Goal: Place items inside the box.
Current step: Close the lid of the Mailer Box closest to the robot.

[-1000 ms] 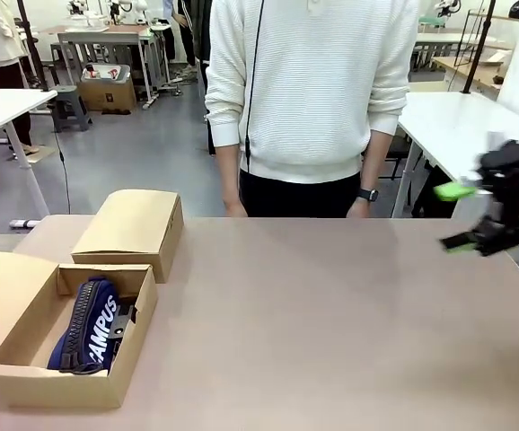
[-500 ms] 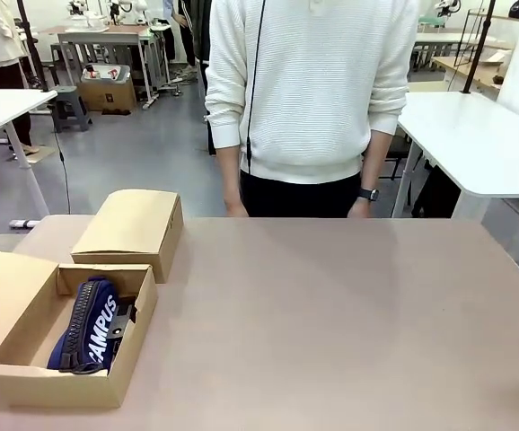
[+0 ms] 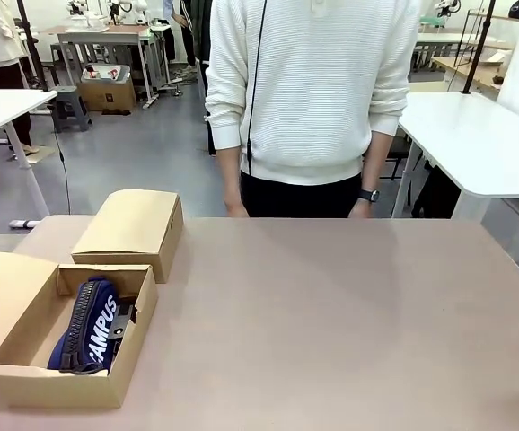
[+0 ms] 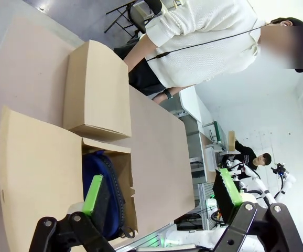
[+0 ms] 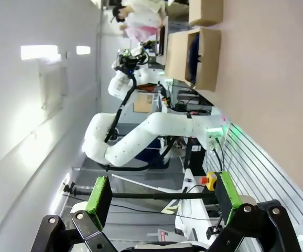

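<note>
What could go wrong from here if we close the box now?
1. The navy CAMPUS pouch lies tilted in the box with its zipper edge up near the rim, so the lid may not tuck flat.
2. The smaller box sits right against the far wall, so swinging the lid or tucking flaps could knock it.
3. The left gripper is open but held back from the box, pointing nearly level; a straight descent would not land a finger on the pouch.

1. The pouch (image 3: 86,327) is navy and carries white lettering. The letters "AMPUS" are readable in the front view; the first letter is partly hidden in the fold.
2. The pouch lies inside the box (image 3: 35,386).
3. No other print is legible in any view.
</note>
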### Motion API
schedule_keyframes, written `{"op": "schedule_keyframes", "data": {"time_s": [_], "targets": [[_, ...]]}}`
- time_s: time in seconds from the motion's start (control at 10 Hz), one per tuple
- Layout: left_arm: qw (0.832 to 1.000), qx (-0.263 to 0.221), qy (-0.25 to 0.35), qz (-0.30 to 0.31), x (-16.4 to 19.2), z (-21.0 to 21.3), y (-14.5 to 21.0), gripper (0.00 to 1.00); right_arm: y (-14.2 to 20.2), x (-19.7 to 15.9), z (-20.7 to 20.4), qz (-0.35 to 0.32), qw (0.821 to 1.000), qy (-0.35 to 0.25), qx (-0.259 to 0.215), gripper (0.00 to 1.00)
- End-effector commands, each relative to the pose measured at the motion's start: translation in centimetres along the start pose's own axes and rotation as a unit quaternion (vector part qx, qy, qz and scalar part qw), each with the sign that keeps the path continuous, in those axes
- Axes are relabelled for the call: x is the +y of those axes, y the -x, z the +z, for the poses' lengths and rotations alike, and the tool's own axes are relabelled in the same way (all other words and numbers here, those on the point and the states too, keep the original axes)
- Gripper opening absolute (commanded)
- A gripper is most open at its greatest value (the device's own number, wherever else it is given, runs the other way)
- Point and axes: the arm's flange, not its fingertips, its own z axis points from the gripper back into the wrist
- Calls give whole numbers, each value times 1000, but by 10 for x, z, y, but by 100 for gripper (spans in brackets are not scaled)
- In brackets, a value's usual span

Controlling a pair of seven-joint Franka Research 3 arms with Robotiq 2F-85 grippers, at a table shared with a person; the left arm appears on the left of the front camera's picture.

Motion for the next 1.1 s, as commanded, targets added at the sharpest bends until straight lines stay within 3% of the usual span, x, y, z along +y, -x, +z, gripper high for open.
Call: {"op": "schedule_keyframes", "data": {"time_s": [0.0, 0.6, 0.7, 0.8, 0.9, 1.0], "targets": [[1000, -8, 14, -10, 0, -2, 1, 100, 2, 0, 3, 4, 1000, -5, -2, 100], [1000, 0, 0, 0, 0, 0, 0, 100, 2, 0, 3, 4, 1000, -5, -2, 100], [993, 11, 6, -115, -10, 4, 0, 100, 2, 0, 3, 4, 1000, -5, -2, 100], [974, 30, 48, -218, -9, 3, -3, 100, 2, 0, 3, 4, 1000, -5, -2, 100], [946, -13, 50, -320, -7, 2, -4, 100, 2, 0, 3, 4, 1000, -5, -2, 100], [901, -88, -14, -424, -10, -7, -13, 100, 2, 0, 3, 4, 1000, -5, -2, 100]]}}
